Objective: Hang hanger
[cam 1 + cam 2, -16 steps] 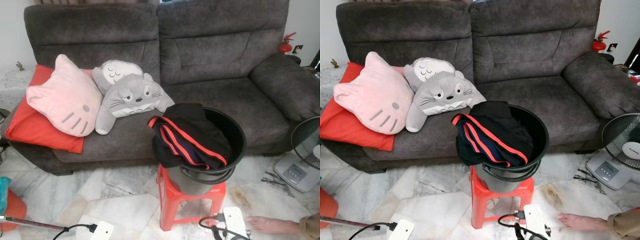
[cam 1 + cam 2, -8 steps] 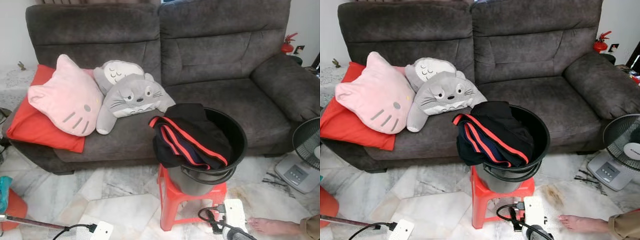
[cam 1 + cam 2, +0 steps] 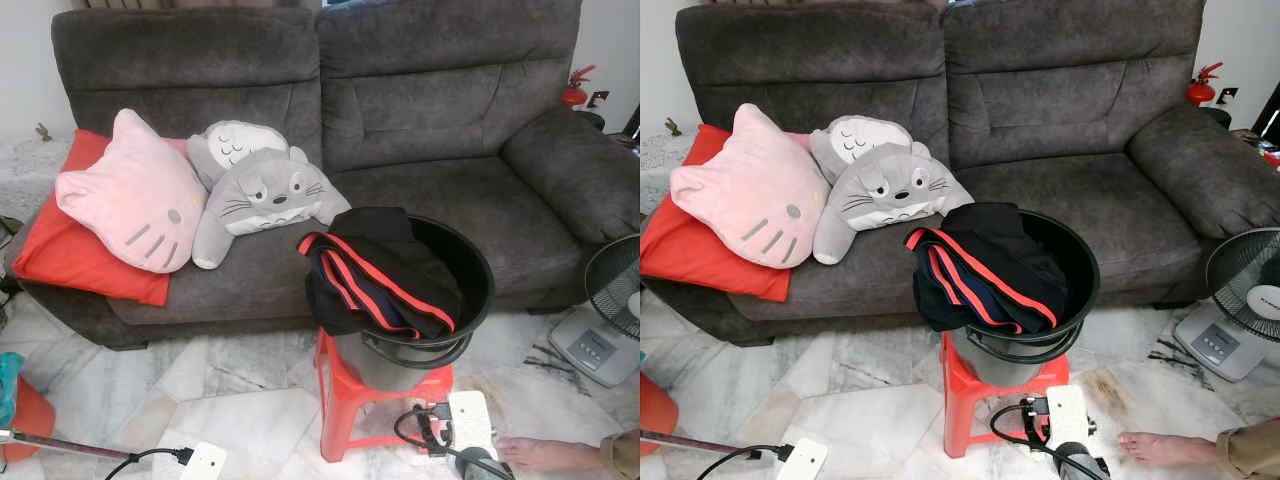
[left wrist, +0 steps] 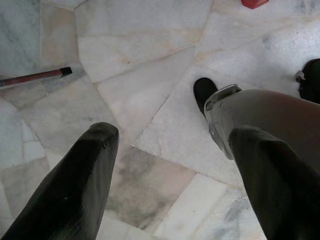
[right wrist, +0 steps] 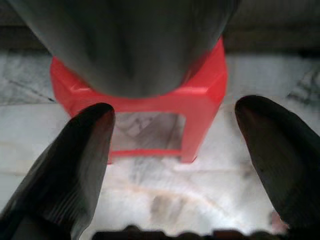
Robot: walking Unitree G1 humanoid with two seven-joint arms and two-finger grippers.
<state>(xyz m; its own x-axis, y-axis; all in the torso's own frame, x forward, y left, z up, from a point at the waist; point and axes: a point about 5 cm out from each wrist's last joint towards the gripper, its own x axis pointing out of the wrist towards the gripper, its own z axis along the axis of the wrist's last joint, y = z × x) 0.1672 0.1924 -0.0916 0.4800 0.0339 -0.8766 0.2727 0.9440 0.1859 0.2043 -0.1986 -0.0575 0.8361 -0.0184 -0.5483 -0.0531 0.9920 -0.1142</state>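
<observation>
Left gripper [image 4: 170, 170]: hangs low over the marble floor [image 4: 150, 65], its two black fingers spread wide with nothing between them; the robot's own leg and foot lie just beyond.
Floor at far left: a thin red-and-black rod [image 3: 60, 446] lies flat, with the left gripper's white camera block [image 3: 203, 462] near it and a red tub [image 3: 22, 415] at the edge.
Sofa, left half: a red cushion [image 3: 70, 240], a pink cat-face pillow [image 3: 130, 195] leaning on it, and two grey plush toys [image 3: 265, 195] beside it (none of these belongs to the job).
Centre: a black bucket [image 3: 455, 290] stands on a red plastic stool [image 3: 350, 395]; black clothing with red stripes [image 3: 375, 275] is heaped in it and spills over the near-left rim.
Right gripper [image 5: 172, 150]: low in front of the stool, pointed at its side, fingers parted and empty; its wrist with the white camera block [image 3: 468, 425] sits at the bottom of the head view.
Far right: a floor fan [image 3: 610, 300], a red fire extinguisher [image 3: 572, 90] by the wall, and a person's bare foot [image 3: 545, 452] on the floor.
Hanger: cannot be made out anywhere; it may lie under the clothing, but that is a guess.
Progress: nothing done yet as far as shown. No hanger is held, and no rail or hook is visible. Finding, gripping and hanging it all remain.
</observation>
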